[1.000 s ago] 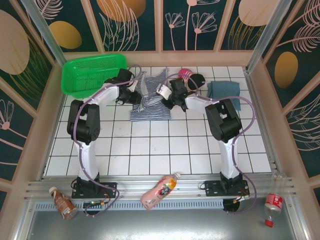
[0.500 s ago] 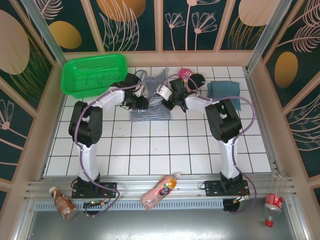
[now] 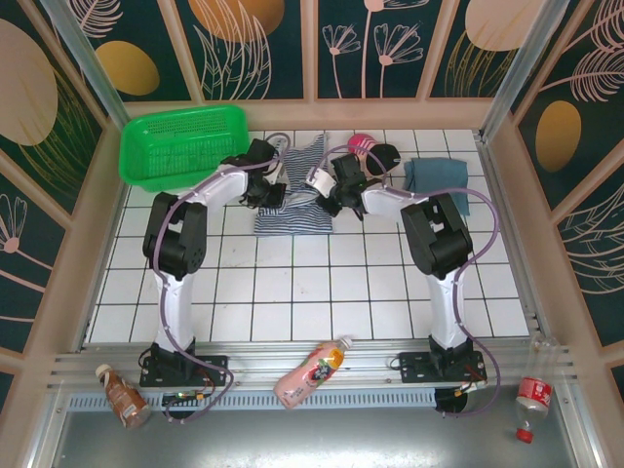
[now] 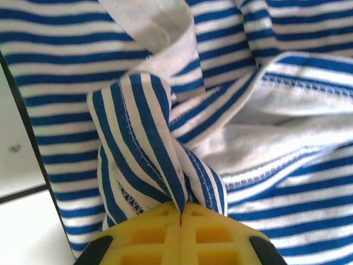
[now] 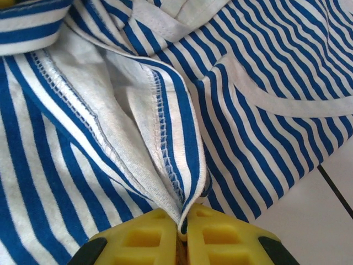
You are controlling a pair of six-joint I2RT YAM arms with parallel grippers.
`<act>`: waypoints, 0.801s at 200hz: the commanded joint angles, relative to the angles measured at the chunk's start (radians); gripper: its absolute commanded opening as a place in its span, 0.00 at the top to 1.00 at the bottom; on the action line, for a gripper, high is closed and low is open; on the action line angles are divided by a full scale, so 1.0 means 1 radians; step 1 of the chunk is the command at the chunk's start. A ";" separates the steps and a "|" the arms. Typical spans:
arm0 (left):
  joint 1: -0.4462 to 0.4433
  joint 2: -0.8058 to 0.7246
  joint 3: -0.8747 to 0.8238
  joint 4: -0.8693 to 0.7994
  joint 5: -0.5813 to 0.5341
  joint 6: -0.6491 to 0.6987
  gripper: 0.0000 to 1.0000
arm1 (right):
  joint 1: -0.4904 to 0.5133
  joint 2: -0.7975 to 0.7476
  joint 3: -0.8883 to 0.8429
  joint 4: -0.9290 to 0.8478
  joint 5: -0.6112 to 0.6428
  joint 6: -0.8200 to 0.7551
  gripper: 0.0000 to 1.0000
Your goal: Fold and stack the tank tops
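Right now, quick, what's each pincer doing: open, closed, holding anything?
The left pincer: closed, pinching a fold of the striped tank top.
The right pincer: closed, gripping a stitched edge of the same top.

Green plastic basket (image 3: 185,111) at far-left corner of white tiled table (image 3: 322,292). Pink-and-black toy (image 3: 368,147) at far edge, centre. On near metal rail: brown bottle (image 3: 122,395) left, pink bottle (image 3: 312,371) lying centre, red-labelled bottle (image 3: 531,398) right.
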 commanded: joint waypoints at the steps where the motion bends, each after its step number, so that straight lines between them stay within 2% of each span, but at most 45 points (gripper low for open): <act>1: 0.021 0.025 0.055 -0.057 -0.033 0.028 1.00 | -0.007 -0.058 -0.021 -0.022 -0.021 0.012 0.90; 41: 0.072 0.052 0.156 -0.131 -0.068 0.047 1.00 | -0.014 -0.068 -0.025 -0.024 -0.024 0.012 0.90; 87: 0.104 0.148 0.258 -0.146 -0.027 0.028 1.00 | -0.024 -0.049 -0.003 -0.022 -0.019 0.026 0.90; 112: 0.106 0.217 0.332 -0.167 -0.049 0.024 0.96 | -0.030 -0.019 0.035 -0.043 -0.008 0.035 0.89; 139: 0.105 0.240 0.381 -0.161 -0.043 0.015 0.86 | -0.035 0.011 0.079 -0.067 0.014 0.050 0.88; 143: 0.105 0.237 0.382 -0.156 -0.044 0.014 0.82 | -0.035 0.016 0.086 -0.069 0.022 0.057 0.87; 152: 0.106 0.228 0.384 -0.147 -0.052 0.016 0.67 | -0.036 0.030 0.105 -0.076 0.040 0.068 0.85; 160: 0.105 0.219 0.382 -0.140 -0.062 0.020 0.63 | -0.036 0.044 0.125 -0.081 0.065 0.083 0.83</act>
